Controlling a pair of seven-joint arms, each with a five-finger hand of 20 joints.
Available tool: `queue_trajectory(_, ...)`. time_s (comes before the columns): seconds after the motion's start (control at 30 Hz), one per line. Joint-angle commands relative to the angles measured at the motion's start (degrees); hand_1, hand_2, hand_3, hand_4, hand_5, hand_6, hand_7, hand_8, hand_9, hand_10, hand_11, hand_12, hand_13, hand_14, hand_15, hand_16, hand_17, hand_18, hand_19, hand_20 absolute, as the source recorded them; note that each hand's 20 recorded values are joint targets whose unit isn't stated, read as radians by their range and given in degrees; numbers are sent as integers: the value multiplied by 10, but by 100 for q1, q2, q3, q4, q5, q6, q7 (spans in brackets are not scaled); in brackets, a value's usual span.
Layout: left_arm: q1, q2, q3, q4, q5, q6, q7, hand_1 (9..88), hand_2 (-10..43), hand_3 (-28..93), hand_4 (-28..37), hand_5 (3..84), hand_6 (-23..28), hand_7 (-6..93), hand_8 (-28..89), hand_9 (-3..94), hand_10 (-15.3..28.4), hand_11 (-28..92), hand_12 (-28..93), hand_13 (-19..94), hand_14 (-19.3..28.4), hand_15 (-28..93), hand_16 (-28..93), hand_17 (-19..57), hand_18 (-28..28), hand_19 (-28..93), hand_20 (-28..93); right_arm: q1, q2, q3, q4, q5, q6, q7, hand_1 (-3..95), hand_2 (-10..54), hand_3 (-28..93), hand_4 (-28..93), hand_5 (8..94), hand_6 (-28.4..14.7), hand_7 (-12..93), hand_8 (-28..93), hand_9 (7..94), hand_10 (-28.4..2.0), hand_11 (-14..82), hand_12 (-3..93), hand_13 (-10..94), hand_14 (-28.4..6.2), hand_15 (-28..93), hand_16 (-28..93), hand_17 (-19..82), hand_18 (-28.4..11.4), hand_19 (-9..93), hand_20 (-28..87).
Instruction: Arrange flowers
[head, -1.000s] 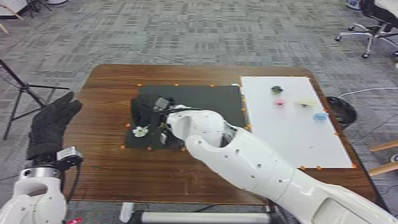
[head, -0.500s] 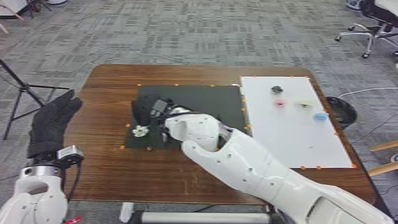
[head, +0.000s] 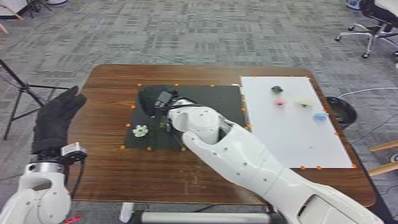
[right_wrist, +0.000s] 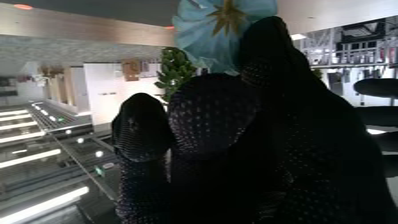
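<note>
Fingers (head: 62, 102) straight and relaxed, the left hand (head: 53, 120) hangs just outside the tabletop's left edge. The right hand (head: 153, 98) is at the mat's (head: 211, 93) far left corner, its arm crossing the tabletop's near right corner; I cannot tell whether it is clamped on the thin-petalled, pale blue flower (right_wrist: 200, 32) touching it. Green leaves (right_wrist: 176, 70) show behind. A white flower (head: 140, 131) lies near the mat's left edge, small pieces on the white sheet (head: 306, 145).

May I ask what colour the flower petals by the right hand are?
The petals are pale blue, clearest in the right wrist view.
</note>
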Motion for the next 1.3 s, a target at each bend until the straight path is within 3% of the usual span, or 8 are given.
queue_trajectory(0.03, -89, 37, 45, -14, -39, 47, 17, 134, -12, 733, -283, 441, 18, 109, -71, 445, 131, 163, 121, 355, 150, 127, 28, 41, 113, 59, 163, -3, -103, -29, 1, 88, 77, -85, 627, -95, 547, -146, 792, 34, 175, 32, 819, -86, 20, 251, 894, -14, 559, 340, 526, -169, 925, 518)
queue_trajectory(0.3, -69, 16, 43, -22, -31, 62, 3, 137, -15, 733, -283, 440, 17, 108, -71, 444, 129, 163, 121, 356, 151, 129, 28, 40, 113, 58, 163, -7, -60, -67, -102, 157, 0, 38, 614, -95, 547, -136, 777, 39, 170, 26, 794, -84, 33, 221, 892, -14, 559, 341, 527, -169, 926, 515)
queue_trajectory(0.4, -83, 15, 53, -18, -24, 54, -3, 137, -17, 735, -283, 440, 17, 108, -70, 444, 129, 162, 121, 356, 151, 129, 28, 40, 114, 58, 163, -12, -55, -58, -105, 143, -35, 39, 602, -95, 549, -131, 740, 33, 164, 30, 742, -83, 59, 185, 889, -16, 557, 337, 524, -168, 926, 514)
queue_trajectory(0.67, -46, -8, 27, -16, -22, 6, 16, 141, -19, 733, -283, 440, 16, 109, -71, 444, 130, 162, 122, 356, 152, 129, 28, 40, 114, 58, 163, 21, -16, -51, -112, 104, -136, 17, 590, -95, 549, -130, 697, 26, 165, 34, 681, -103, 95, 143, 879, -16, 560, 329, 515, -166, 925, 512)
queue_trajectory(0.9, 23, -30, -34, -38, -30, -5, 23, 141, -20, 734, -283, 440, 17, 110, -71, 444, 130, 163, 122, 356, 152, 129, 28, 40, 114, 58, 163, 437, 254, -357, -220, 535, 134, 190, 582, -94, 555, -128, 675, 26, 171, 32, 664, -110, 97, 135, 872, -18, 565, 324, 511, -165, 923, 512)
queue_trajectory(1.13, 38, -71, -27, -47, -12, -27, 0, 141, -24, 737, -283, 440, 17, 109, -71, 444, 130, 163, 122, 357, 152, 130, 28, 40, 114, 58, 162, 838, 796, -469, -687, 1019, -149, 139, 531, -92, 603, -138, 632, 25, 167, 19, 645, -115, 93, 138, 854, -25, 565, 319, 488, -172, 912, 516)
queue_trajectory(1.2, 77, -63, -60, -61, -9, -33, -10, 142, -24, 736, -283, 440, 17, 109, -70, 444, 130, 163, 122, 357, 151, 129, 27, 40, 114, 58, 162, 1014, 1160, -490, -1014, 1472, -208, 187, 496, -88, 625, -143, 621, 18, 161, -4, 634, -120, 90, 140, 831, -39, 546, 311, 464, -177, 880, 515)
queue_trajectory(1.3, 126, -88, -102, -82, 1, -41, -32, 143, -25, 735, -283, 440, 17, 109, -70, 444, 131, 163, 122, 357, 151, 129, 28, 40, 114, 58, 162, 1088, 1900, -378, -1721, 1952, -187, 283, 441, -80, 651, -138, 609, 12, 161, -89, 618, -129, 89, 143, 736, -94, 468, 297, 379, -195, 752, 511)
